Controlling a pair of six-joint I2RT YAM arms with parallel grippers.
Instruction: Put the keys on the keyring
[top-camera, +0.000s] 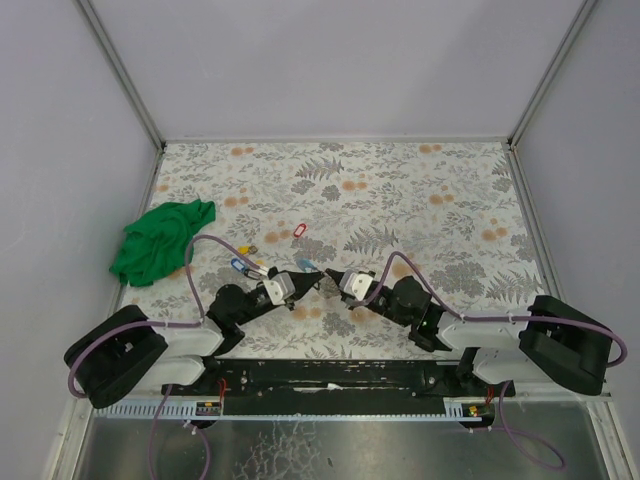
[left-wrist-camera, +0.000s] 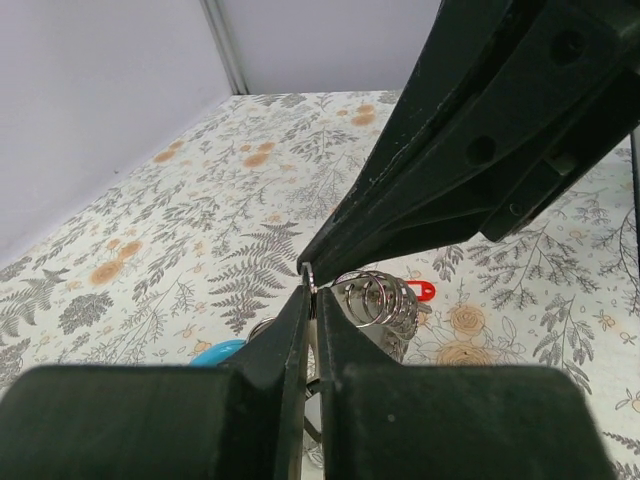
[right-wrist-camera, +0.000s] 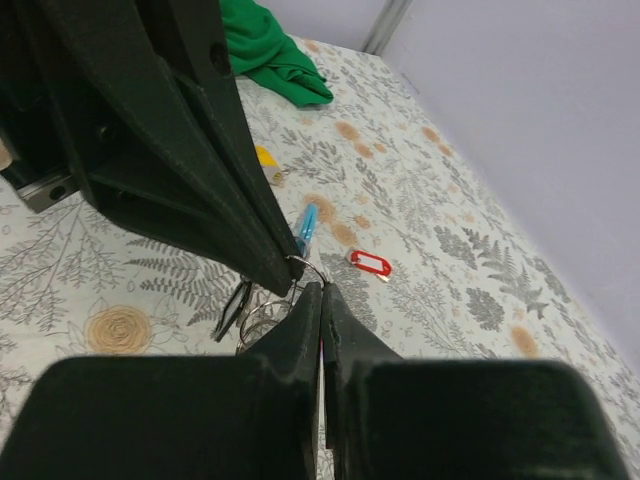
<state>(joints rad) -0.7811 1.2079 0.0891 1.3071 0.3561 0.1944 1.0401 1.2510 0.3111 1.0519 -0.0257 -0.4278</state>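
My left gripper (top-camera: 314, 283) and right gripper (top-camera: 329, 278) meet tip to tip at the table's near middle. Both are shut on one thin metal loop of the keyring (right-wrist-camera: 306, 267), seen edge-on between the left fingertips (left-wrist-camera: 311, 279). The right gripper (right-wrist-camera: 322, 291) pinches it from the other side. A light-blue key tag shows just beyond. Several small metal rings (left-wrist-camera: 376, 300) and a black-tagged key (right-wrist-camera: 235, 308) hang under the tips. A red-tagged key (top-camera: 299, 231) lies loose behind, also in the wrist views (left-wrist-camera: 421, 291) (right-wrist-camera: 368, 263). A yellow-tagged key (right-wrist-camera: 264, 156) and a blue-tagged key (top-camera: 240, 266) lie left.
A crumpled green cloth (top-camera: 160, 240) lies at the table's left edge, also in the right wrist view (right-wrist-camera: 270, 50). Purple cables (top-camera: 205, 243) arch over both arms. Grey walls enclose the floral table (top-camera: 420, 190) on three sides.
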